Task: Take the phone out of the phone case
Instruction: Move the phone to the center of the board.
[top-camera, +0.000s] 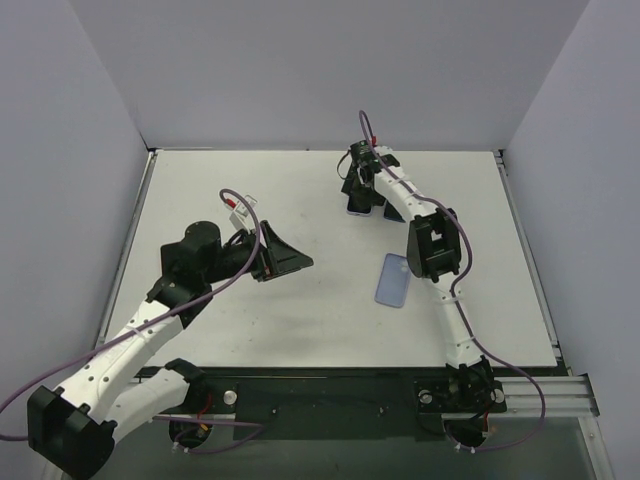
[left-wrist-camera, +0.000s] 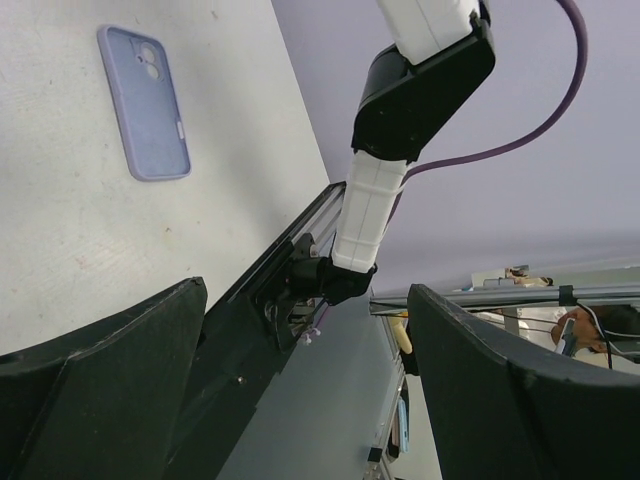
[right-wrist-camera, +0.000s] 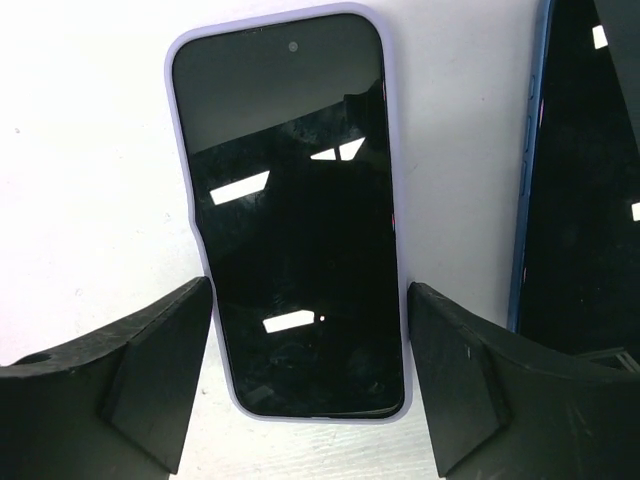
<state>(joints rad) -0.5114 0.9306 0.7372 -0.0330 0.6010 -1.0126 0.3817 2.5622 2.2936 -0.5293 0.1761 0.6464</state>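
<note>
Straddling the cased phone (right-wrist-camera: 290, 200), right hand (right-wrist-camera: 310, 290).

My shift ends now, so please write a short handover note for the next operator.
Left gripper: open, empty.
Right gripper: open, one finger on either side of the lilac-cased phone, which lies screen up; contact unclear.
Blue-edged phone lies beside it. Second lilac case, open side up, lies apart from both; it is empty.
Done: nothing visible.
Left: grip the phone and take it out of its case.
</note>
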